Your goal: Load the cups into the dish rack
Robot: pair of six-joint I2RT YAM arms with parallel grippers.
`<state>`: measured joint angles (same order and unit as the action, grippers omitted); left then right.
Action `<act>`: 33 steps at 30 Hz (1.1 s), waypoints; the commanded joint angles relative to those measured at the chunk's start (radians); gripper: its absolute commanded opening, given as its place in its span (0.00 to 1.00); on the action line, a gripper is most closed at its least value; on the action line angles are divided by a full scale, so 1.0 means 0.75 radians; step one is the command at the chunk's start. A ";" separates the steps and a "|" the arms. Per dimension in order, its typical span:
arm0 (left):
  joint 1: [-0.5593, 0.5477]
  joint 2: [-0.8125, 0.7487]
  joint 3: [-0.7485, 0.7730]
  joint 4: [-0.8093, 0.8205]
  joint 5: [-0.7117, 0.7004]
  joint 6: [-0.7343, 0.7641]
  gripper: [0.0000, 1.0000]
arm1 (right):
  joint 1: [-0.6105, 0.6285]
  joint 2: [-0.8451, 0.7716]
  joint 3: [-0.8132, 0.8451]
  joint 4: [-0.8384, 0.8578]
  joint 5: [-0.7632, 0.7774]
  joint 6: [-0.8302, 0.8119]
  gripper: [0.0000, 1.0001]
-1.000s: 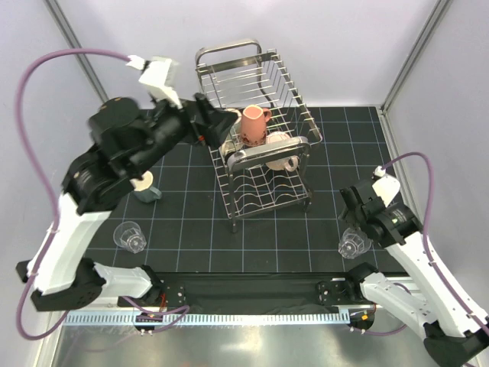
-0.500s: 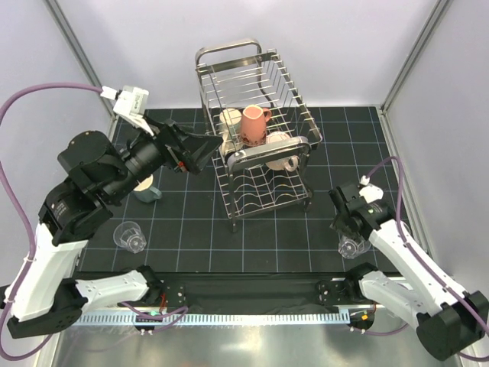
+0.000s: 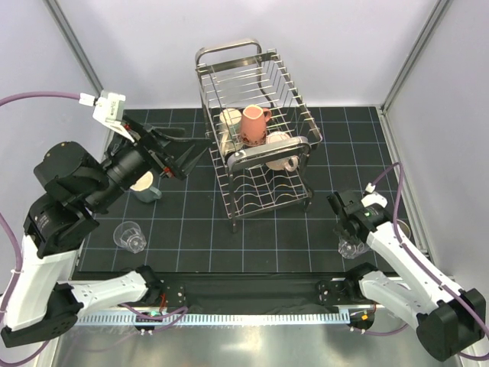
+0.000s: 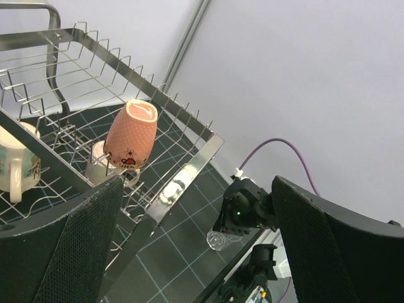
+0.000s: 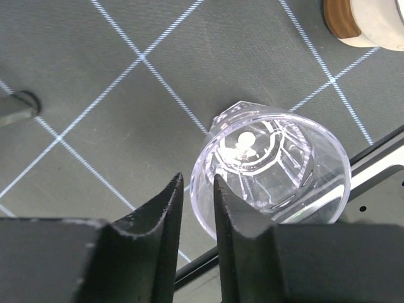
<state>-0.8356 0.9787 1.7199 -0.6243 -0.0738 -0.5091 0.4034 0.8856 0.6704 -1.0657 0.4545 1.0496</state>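
The steel dish rack [image 3: 263, 92] stands at mid-table and holds a salmon pink mug [image 3: 254, 122], a cream mug [image 3: 229, 122] and another pale mug [image 3: 281, 150]. My left gripper [image 3: 187, 157] is open and empty, in the air left of the rack; its wrist view shows the rack [image 4: 189, 170] and the upturned pink mug [image 4: 130, 136]. My right gripper [image 3: 348, 229] is down on a clear glass tumbler [image 3: 352, 247] at the front right. In the right wrist view its fingers [image 5: 170, 202] stand almost together astride the tumbler's [image 5: 271, 164] near rim.
A teal-grey mug [image 3: 147, 188] stands left of the rack, half under my left arm. Another clear tumbler [image 3: 128, 235] is at the front left. A cream mug with a brown band [image 5: 369, 22] sits right of the held tumbler. The table's front rail [image 3: 252, 284] is close.
My left arm has pulled back leftward from the rack, gripper open and empty. My right gripper has come down onto the front-right tumbler.
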 commanded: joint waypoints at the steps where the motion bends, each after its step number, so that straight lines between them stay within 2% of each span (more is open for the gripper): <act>1: -0.003 -0.024 0.010 0.053 0.000 -0.004 0.95 | -0.006 0.026 -0.006 0.018 0.087 0.069 0.25; 3: -0.001 -0.037 0.008 0.053 -0.006 -0.008 0.95 | -0.008 0.020 -0.006 0.008 0.106 0.073 0.12; 5: -0.001 -0.047 0.008 0.053 -0.002 -0.013 0.95 | -0.008 0.001 0.008 0.001 0.132 0.077 0.04; 9: -0.003 -0.053 -0.009 0.071 0.029 -0.029 0.96 | -0.010 -0.037 0.114 -0.039 0.179 -0.001 0.04; 13: -0.001 -0.059 -0.043 0.116 0.057 -0.055 0.97 | -0.008 -0.144 0.353 -0.048 0.255 -0.105 0.04; 17: -0.003 -0.074 -0.084 0.172 0.072 -0.098 0.98 | -0.010 -0.313 0.533 0.079 0.257 -0.278 0.04; 21: -0.001 -0.106 -0.172 0.270 0.072 -0.147 1.00 | -0.008 -0.573 0.556 0.500 0.100 -0.460 0.04; 24: -0.001 -0.129 -0.229 0.392 0.090 -0.196 1.00 | -0.010 -0.693 0.534 0.753 -0.014 -0.506 0.04; 25: -0.003 -0.135 -0.266 0.421 0.092 -0.207 1.00 | -0.008 -0.728 0.493 0.827 -0.039 -0.514 0.04; 27: -0.001 -0.135 -0.291 0.507 0.159 -0.246 1.00 | -0.010 -0.836 0.381 1.117 -0.172 -0.524 0.04; 28: -0.001 -0.125 -0.317 0.556 0.172 -0.266 0.99 | -0.010 -0.861 0.344 1.315 -0.225 -0.510 0.04; 31: -0.003 -0.108 -0.380 0.658 0.245 -0.307 1.00 | -0.010 -0.888 0.264 1.557 -0.399 -0.412 0.04; 33: -0.003 -0.094 -0.422 0.809 0.295 -0.348 1.00 | -0.008 -0.868 0.219 1.788 -0.487 -0.326 0.04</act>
<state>-0.8356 0.8898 1.4361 -0.2218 0.0639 -0.7120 0.3988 0.2104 0.8722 -0.1364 0.2684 0.7307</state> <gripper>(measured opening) 0.995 0.051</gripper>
